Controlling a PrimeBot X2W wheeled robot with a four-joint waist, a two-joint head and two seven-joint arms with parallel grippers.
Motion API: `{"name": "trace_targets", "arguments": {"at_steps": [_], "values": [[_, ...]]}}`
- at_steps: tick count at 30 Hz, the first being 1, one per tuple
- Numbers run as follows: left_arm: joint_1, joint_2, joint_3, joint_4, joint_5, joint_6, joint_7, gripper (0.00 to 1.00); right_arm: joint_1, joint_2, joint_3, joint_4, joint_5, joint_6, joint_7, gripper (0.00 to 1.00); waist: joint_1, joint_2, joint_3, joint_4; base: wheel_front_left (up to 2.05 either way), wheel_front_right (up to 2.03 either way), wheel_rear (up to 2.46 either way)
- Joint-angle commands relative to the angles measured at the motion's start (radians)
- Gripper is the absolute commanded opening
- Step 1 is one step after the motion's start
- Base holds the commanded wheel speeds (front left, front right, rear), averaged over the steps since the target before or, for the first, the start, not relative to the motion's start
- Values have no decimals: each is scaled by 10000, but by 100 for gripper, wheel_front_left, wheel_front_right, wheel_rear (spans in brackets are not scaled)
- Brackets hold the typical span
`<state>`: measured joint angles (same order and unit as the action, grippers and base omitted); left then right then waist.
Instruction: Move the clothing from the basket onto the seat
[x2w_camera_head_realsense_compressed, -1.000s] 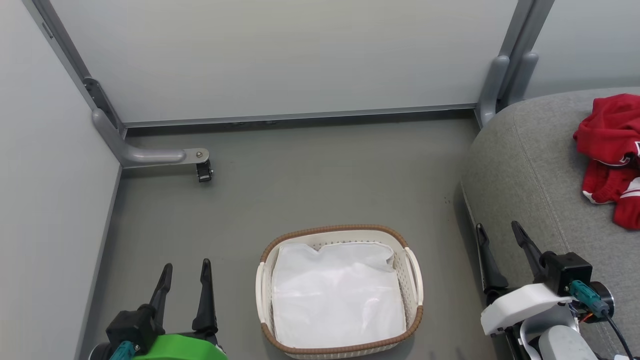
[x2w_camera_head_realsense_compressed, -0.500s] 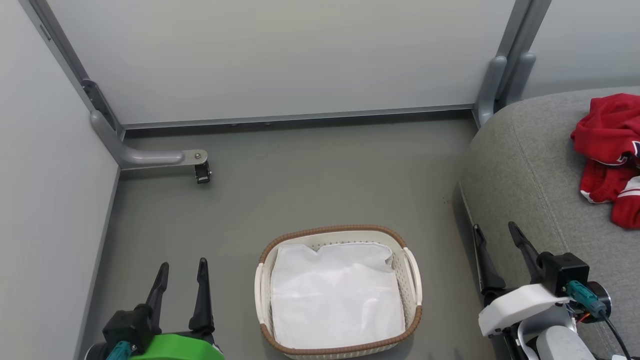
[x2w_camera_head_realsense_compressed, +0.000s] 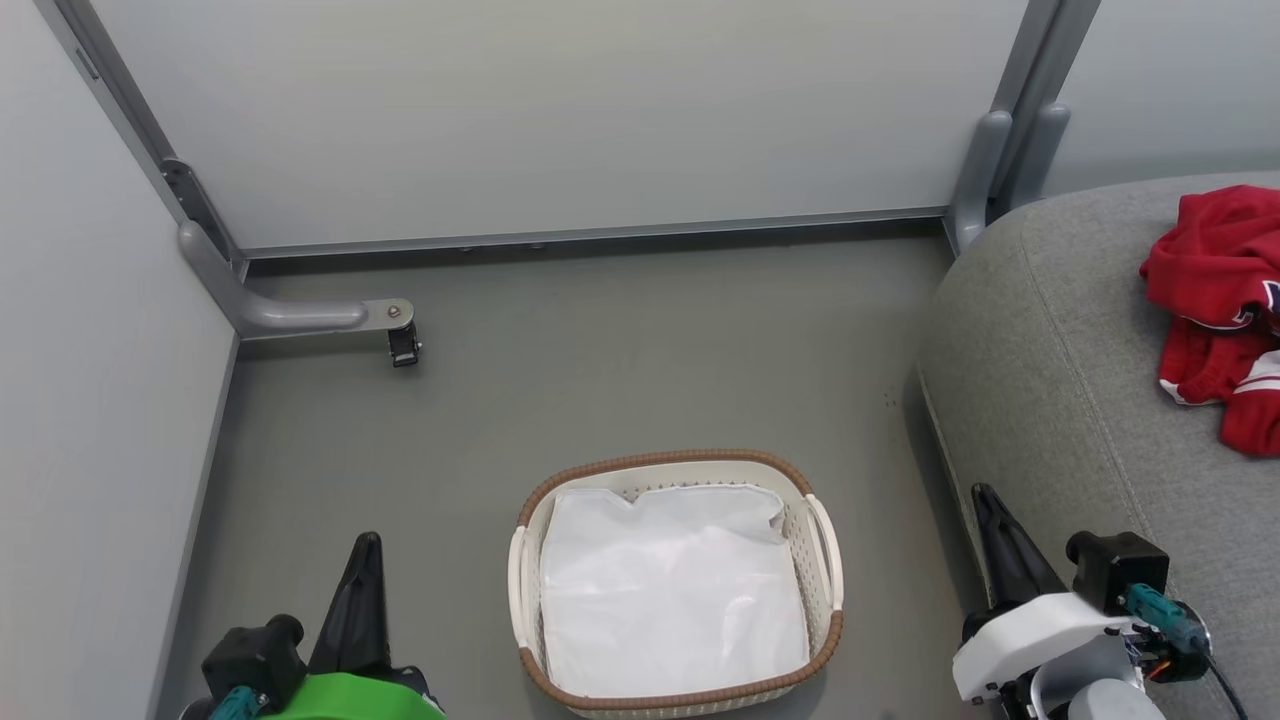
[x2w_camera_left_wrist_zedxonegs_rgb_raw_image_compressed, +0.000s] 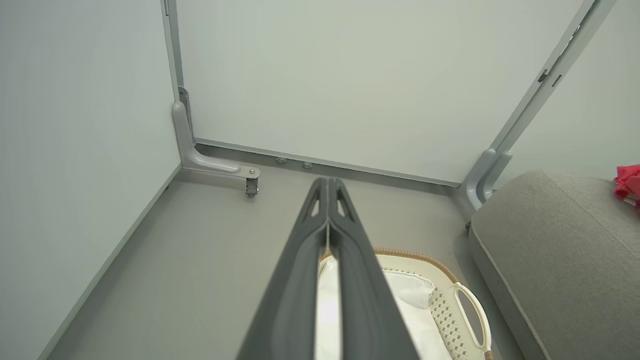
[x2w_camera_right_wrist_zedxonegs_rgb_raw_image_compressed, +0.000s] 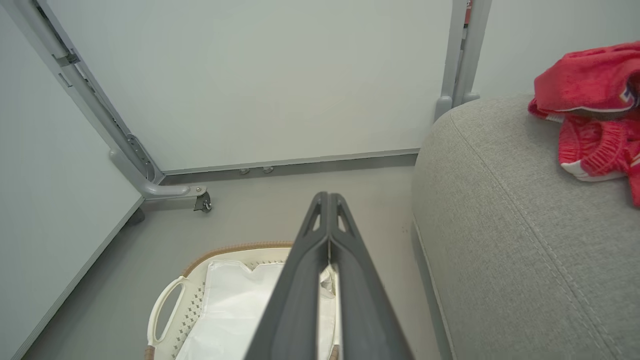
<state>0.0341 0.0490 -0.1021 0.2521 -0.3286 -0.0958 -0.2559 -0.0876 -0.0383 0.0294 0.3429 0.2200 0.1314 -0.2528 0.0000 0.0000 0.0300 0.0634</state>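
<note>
Clothing (x2w_camera_head_realsense_compressed: 1213, 262) heaped red on the seat (x2w_camera_head_realsense_compressed: 1040, 380), far right, well apart from the basket (x2w_camera_head_realsense_compressed: 662, 459). Basket stands on floor (x2w_camera_head_realsense_compressed: 600, 360), white liner sheet (x2w_camera_head_realsense_compressed: 670, 600) inside. Left jaws pressed closed, empty, left of basket. Right jaws closed, empty, beside seat's edge

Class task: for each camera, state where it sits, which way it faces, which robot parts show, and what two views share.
Head view: on the head, facing down at the basket and seat; left gripper and right gripper show, shut.
Left wrist view: along its shut fingers toward the wall.
Right wrist view: along its fingers toward the wall.
Shared: all show the basket.
</note>
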Motion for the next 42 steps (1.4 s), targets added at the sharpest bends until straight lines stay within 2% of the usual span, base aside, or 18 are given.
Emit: {"name": "trace_targets", "arguments": {"at_steps": [1, 20, 42], "values": [[-57, 20, 62, -150, -477, -15, 74, 0, -153, -32, -89, -145, 477, 0, 119, 0, 0, 0, -4, -9, 0, 0, 0], [-446, 123, 464, -105, -3626, -103, 872, 0, -155, -60, -404, -401, 3791, -2, 973, 0, 0, 0, -45, -105, 0, 0, 0], [-762, 175, 881, -126, -6462, -185, 1639, 0, -192, -87, -718, -595, 6815, -5, 1780, 0, 0, 0, -92, -216, 0, 0, 0]]}}
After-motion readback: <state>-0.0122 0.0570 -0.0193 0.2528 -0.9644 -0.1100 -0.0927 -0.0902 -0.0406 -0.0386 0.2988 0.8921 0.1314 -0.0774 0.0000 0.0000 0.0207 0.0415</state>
